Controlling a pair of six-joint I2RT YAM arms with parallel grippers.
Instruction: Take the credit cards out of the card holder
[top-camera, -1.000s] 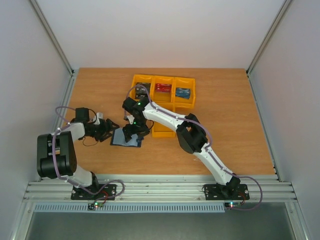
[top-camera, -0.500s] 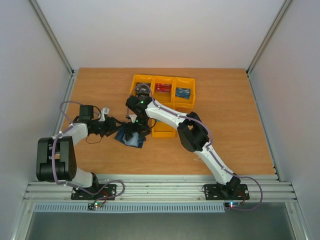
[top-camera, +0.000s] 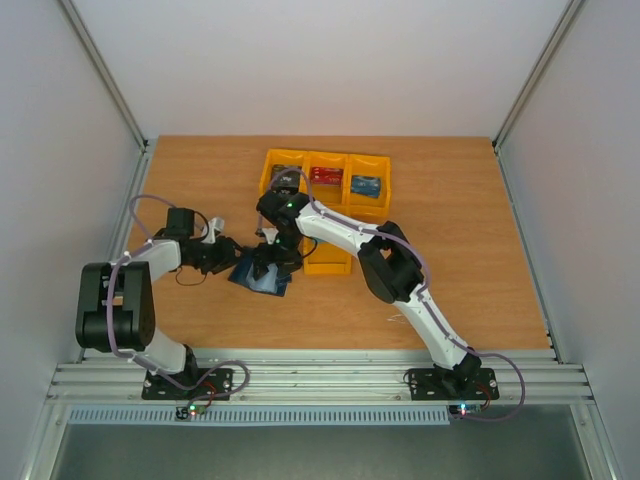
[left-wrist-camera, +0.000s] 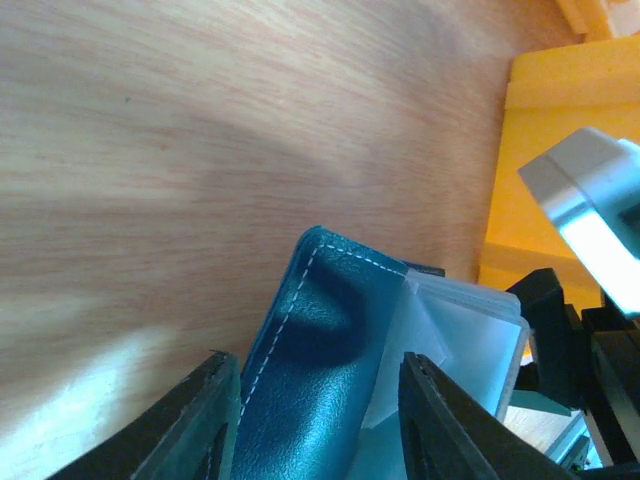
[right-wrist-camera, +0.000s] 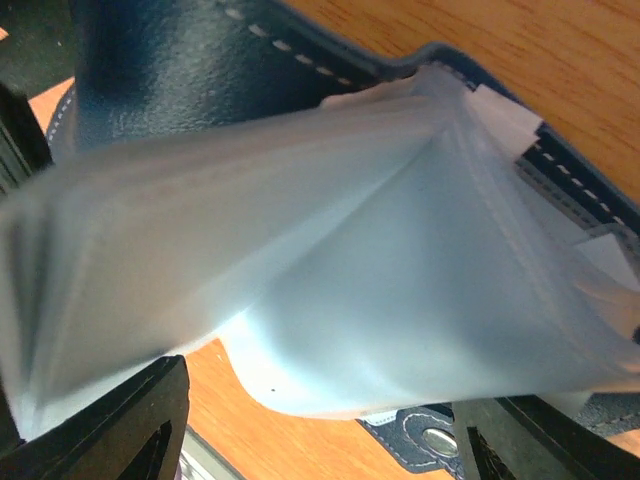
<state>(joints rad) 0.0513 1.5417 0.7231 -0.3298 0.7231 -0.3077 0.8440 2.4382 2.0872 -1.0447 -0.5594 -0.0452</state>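
The card holder sits tipped up off the table between both grippers, in front of the yellow bins. In the left wrist view its navy cover fills the gap between my fingers, and my left gripper is partly open around it. Pale clear sleeves fan out to the right of the cover. The right gripper stands open, with the frosted sleeves spreading wide between its fingers and the snap tab below. No credit cards can be made out; whatever the sleeves hold is hidden.
A block of yellow bins stands just behind the holder, with small red and blue items inside; its wall is close on the right in the left wrist view. Both arms crowd the same spot, and bare wood lies left and right.
My left gripper has shifted slightly at the holder and narrowed. The holder has gone from lying flat to tipped up and fanned. The right gripper has narrowed a little.
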